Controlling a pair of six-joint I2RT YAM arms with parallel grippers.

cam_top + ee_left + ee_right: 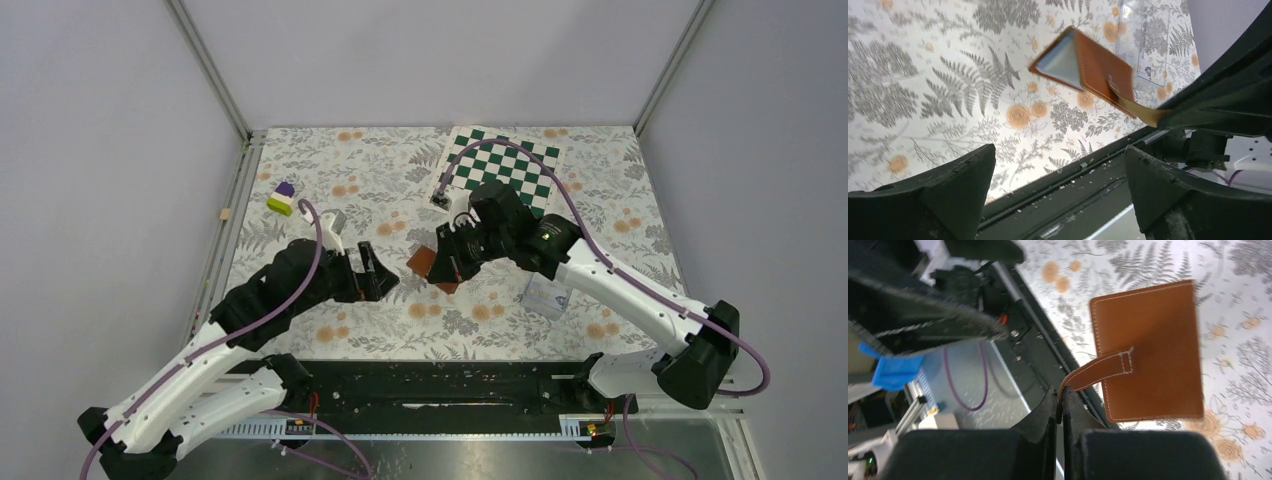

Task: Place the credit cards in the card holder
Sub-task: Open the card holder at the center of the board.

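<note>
The card holder is a small brown leather wallet with pale stitches along its edges. It is folded almost flat, and a pale blue-grey inner pocket can be seen at its open side. It is held tilted over the flowered counter by its snap tab, which is pinched between the closed fingers of the right end effector.
</note>
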